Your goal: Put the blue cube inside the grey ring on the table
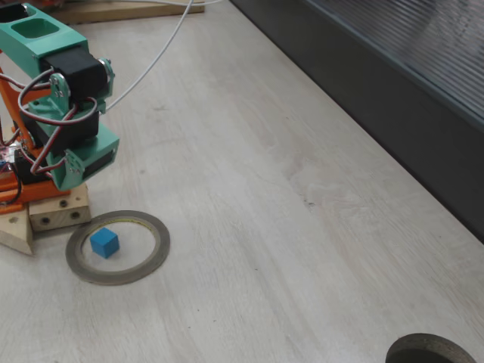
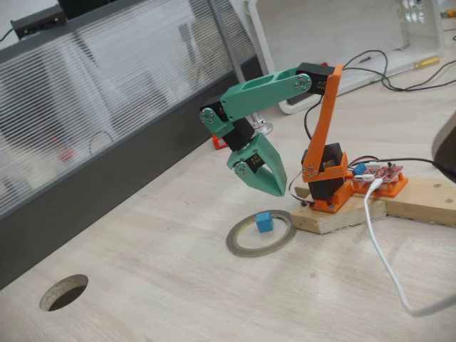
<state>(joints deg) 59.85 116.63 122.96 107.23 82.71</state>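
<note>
- The green and orange plastic arm (image 1: 57, 106) is folded back over its pale wooden base block (image 1: 57, 212) at the left of a fixed view, well above the table and clear of everything on it.
- The small bright blue solid cube (image 1: 104, 243) sits flat on the table inside the thin flat grey-brown ring (image 1: 155, 261), left of the opening's centre in that view and apart from the rim all round.
- In both fixed views the cube is free of the arm, so the placing looks done; what may remain, as I judge it, is only for the arm to settle at rest.
- The green two-finger gripper (image 2: 274, 187) hangs tip-down above and just behind the ring, holding nothing; its fingers meet at the tip, and it is closed.
- The pale whitewashed wood-grain table (image 1: 287, 227) is bare over most of its width, with faint grey streaks and a small dark speck near the middle.
- A white cable (image 1: 151, 60) trails across the table's far part towards the arm.
- A dark round hole (image 1: 431, 352) cuts into the table at the lower right edge.
- A dark grey ribbed panel (image 1: 408, 45) on a darker base runs along the table's right side, closing the room off there.
- Beside the arm's base lies a small red circuit board (image 2: 381, 174) with wires.
</note>
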